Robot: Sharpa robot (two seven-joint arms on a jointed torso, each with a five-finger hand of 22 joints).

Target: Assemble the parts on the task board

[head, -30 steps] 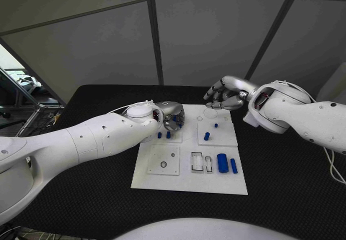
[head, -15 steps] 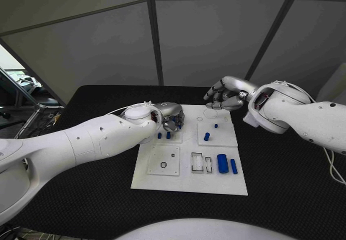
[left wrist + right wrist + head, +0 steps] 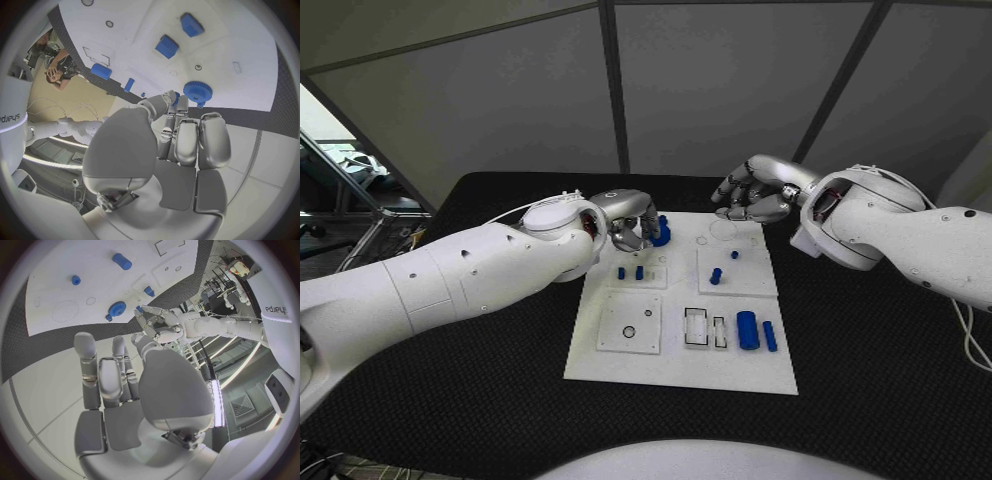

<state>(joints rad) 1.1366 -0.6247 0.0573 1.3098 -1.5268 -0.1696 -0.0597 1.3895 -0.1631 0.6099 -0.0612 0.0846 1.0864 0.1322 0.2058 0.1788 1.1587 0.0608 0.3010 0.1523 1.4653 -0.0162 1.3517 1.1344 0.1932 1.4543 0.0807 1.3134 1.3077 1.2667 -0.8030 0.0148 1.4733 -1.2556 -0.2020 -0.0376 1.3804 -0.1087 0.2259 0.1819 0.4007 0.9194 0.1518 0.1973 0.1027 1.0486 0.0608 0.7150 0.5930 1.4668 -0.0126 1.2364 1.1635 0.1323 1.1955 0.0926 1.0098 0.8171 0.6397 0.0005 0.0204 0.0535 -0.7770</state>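
- The left hand (image 3: 633,222) grasps a small blue part (image 3: 661,231) at its fingertips, lifted above the far left corner of the white rectangular task board (image 3: 679,371).
- In the left wrist view a blue round gear-like part (image 3: 197,92) lies on the board just beyond the fingertips.
- The right hand (image 3: 756,192) hangs over the board's far edge, fingers curled in, grasping nothing.
- Two small blue pegs (image 3: 630,272) stand near the board's left edge, a blue cylinder (image 3: 747,330) near its right edge.
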